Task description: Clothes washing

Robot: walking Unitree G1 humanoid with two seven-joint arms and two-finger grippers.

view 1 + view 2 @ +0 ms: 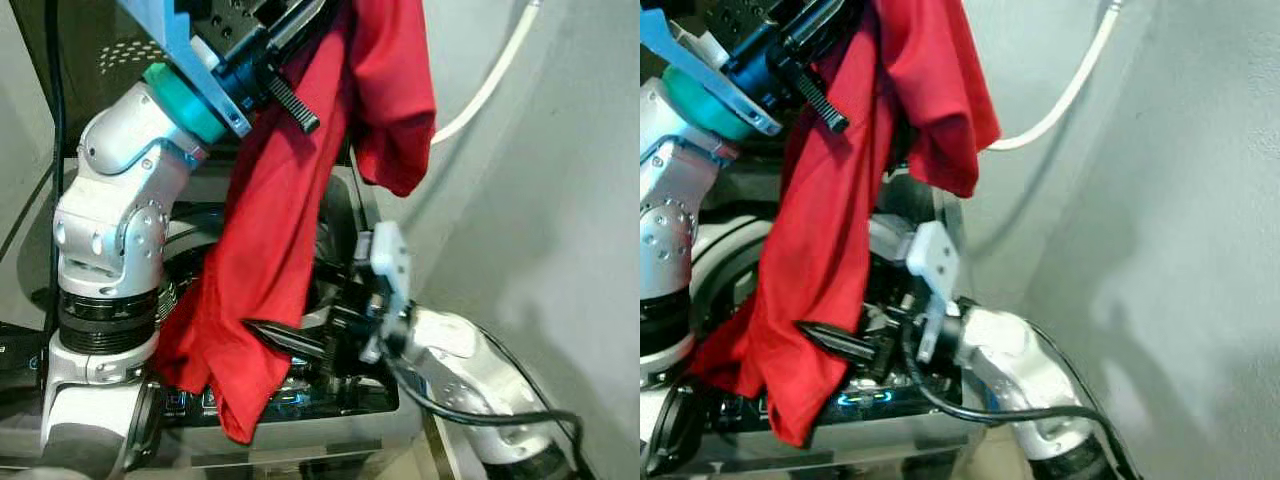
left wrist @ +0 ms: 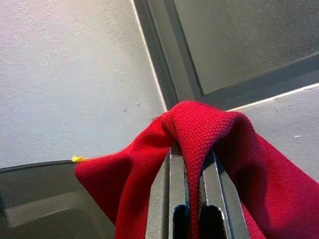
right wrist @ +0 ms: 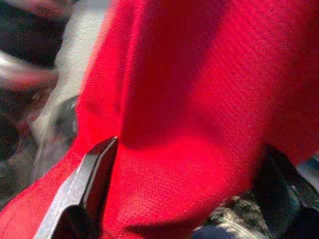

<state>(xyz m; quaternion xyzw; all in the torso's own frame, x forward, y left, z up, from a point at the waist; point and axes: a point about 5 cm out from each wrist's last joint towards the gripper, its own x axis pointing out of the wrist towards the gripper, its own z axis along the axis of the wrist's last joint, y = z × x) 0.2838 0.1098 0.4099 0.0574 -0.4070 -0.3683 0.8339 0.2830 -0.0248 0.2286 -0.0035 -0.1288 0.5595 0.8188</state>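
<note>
A red garment [image 1: 270, 230] hangs long from my left gripper [image 1: 295, 105], which is raised high and shut on a fold of it. In the left wrist view the cloth [image 2: 199, 129] drapes over both closed fingers [image 2: 175, 189]. The garment's lower end dangles over the washing machine's opening [image 1: 330, 270]. Down there my right gripper [image 1: 270, 335] reaches in from the right, open, with the red cloth [image 3: 189, 99] lying between its spread fingers [image 3: 84, 194]. One black finger [image 1: 835, 340] lies across the front of the hanging fabric.
The machine's grey front rim [image 1: 320, 430] and a blue-lit panel [image 1: 290, 400] lie below the garment. Dark, patterned laundry [image 3: 234, 219] sits inside. A white hose [image 1: 490, 80] runs up the grey wall [image 1: 560, 200] close on the right.
</note>
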